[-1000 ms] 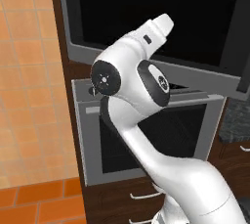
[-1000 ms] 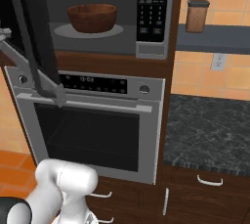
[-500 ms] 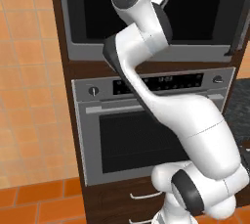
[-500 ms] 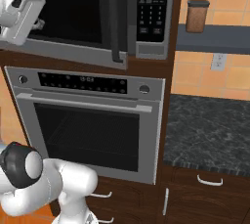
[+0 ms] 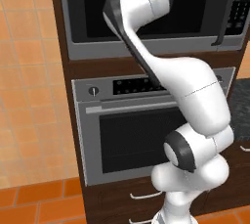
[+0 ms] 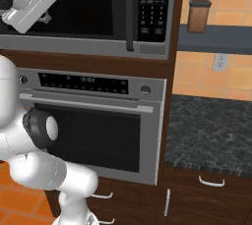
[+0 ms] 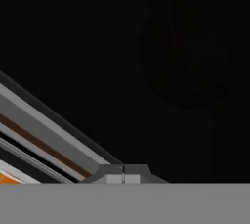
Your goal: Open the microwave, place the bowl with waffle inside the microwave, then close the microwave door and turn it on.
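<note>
Pressing flat against the microwave door (image 6: pixel 74 8), the gripper (image 7: pixel 123 175) had its jaws pressed together, empty. Door looked shut, rigid, smooth glass ahead of them; keypad (image 6: pixel 153 3) probably needs one light fingertip push.

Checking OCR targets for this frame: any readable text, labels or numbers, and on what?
None can be read.
Microwave keypad: rows of pale button markings, too small and blurred to read.
Oven control panel display: faint light characters, unreadable.
Brown canister on the shelf: no label visible.
</note>
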{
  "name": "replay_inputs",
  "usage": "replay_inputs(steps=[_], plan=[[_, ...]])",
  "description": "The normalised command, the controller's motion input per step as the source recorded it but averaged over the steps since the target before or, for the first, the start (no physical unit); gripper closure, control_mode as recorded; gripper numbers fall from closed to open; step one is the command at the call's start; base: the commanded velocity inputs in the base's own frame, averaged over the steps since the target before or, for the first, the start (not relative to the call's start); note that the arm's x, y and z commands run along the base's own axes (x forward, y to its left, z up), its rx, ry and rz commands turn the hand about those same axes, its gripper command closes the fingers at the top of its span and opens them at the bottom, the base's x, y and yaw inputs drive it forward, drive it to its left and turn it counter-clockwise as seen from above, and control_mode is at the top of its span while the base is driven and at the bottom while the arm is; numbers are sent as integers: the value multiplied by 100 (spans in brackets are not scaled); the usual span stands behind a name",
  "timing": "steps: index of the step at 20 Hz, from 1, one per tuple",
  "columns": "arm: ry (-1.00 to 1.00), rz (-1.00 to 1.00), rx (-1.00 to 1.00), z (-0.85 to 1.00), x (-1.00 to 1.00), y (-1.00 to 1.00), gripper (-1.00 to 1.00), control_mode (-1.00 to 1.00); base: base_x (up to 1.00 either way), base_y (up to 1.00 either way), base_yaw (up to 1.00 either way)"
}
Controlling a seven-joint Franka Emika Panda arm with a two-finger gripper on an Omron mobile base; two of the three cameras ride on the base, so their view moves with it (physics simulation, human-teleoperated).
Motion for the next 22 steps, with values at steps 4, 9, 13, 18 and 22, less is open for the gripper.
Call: replay_inputs(steps=[4,9,13,18,22], plan=[[-63,40,14,-84,17,-84,100,-100,0,0,0],[-80,28,18,-100,-76,-100,100,-100,0,0,0],[-65,15,35,-70,-98,-100,100,-100,0,0,0],[-35,13,37,0,-100,-100,100,-100,0,0,0],[-9,8,23,19,-73,-89,100,-100,0,0,0]])
